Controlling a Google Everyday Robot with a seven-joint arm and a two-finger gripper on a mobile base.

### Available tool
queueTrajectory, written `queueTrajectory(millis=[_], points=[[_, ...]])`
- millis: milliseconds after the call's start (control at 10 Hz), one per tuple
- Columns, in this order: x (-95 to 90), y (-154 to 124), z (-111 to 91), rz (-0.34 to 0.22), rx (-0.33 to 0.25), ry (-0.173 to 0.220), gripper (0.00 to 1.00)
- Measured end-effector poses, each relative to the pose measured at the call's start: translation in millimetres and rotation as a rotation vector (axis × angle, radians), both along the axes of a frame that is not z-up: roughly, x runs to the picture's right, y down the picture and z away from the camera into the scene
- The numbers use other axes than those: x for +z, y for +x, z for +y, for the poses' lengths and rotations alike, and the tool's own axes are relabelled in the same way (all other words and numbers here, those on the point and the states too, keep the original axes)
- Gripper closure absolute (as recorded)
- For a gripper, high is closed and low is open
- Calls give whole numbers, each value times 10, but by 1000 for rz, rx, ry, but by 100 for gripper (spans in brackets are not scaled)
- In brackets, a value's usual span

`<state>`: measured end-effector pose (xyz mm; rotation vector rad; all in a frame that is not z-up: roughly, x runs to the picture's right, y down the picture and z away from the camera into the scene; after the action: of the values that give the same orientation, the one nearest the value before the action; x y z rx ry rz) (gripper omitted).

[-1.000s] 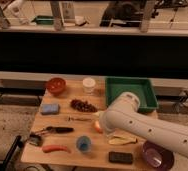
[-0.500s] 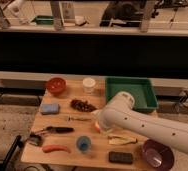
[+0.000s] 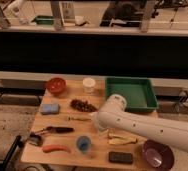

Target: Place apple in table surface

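1. At the left of the desk [image 3: 99,151] I see a blue sponge [image 3: 49,108]. A red-brown bowl [image 3: 56,85] sits behind it and an orange carrot [image 3: 55,148] lies near the front edge.
2. Toward the middle there is a dark red cluster [image 3: 83,105], with a white cup [image 3: 89,84] at the back and a blue cup [image 3: 83,144] at the front.
3. The arm [image 3: 152,131] enters from the lower right edge and slants up and left, low over the desk. Its white link ends in a rounded joint just beside the front-left corner of the green tray [image 3: 132,92].
4. The pincer is below that joint, over the middle of the desk, and the arm hides it from me. I cannot tell how wide it stands or whether it holds anything.
5. The apple — I cannot tell where it is, because the arm covers the middle of the desk.
6. On the right, the green tray sits at the back. A purple bowl [image 3: 158,154] is at the front corner, just below the arm, and a dark block [image 3: 121,157] lies to its left.
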<state>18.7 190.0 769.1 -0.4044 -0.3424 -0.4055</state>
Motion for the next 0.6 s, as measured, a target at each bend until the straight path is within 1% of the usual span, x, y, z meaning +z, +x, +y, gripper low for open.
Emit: queueTrajectory(millis=[200, 400, 600], points=[[136, 21, -100, 22, 0, 5, 20], [236, 77, -113, 41, 6, 0, 20], [290, 122, -96, 50, 11, -5, 20]])
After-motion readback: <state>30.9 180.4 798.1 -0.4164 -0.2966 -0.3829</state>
